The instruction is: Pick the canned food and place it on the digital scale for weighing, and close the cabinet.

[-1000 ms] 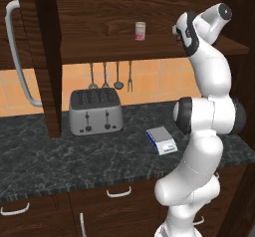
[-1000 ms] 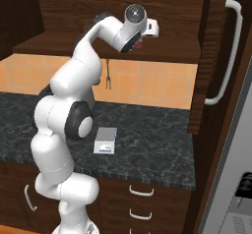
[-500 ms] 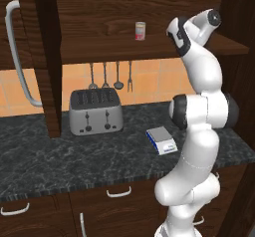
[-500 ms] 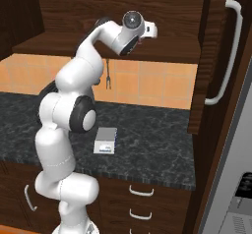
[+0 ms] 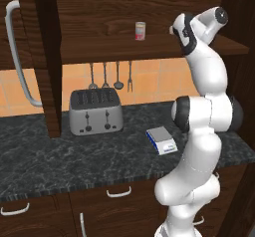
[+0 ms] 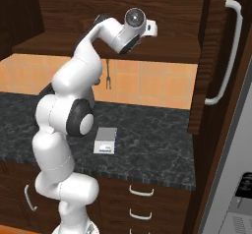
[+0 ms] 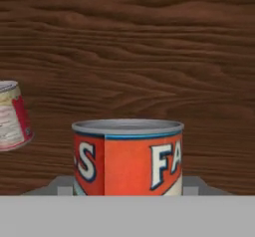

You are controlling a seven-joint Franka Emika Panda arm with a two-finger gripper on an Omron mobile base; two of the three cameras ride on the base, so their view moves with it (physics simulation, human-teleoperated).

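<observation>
End effector (image 7: 127, 188) clamped on the canned food (image 7: 128, 156) on the cabinet (image 5: 89, 47) shelf, ready for the digital scale (image 5: 161, 140) below.

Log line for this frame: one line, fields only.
phase: grasp | end effector: shut on red-labelled cylindrical tin of canned food | dark brown wooden cabinet: open | small white-grey digital scale: bare

End effector (image 6: 147, 29) pushed deeper into cabinet (image 6: 162, 12), jaws now closed around canned food (image 7: 128, 157).
</observation>
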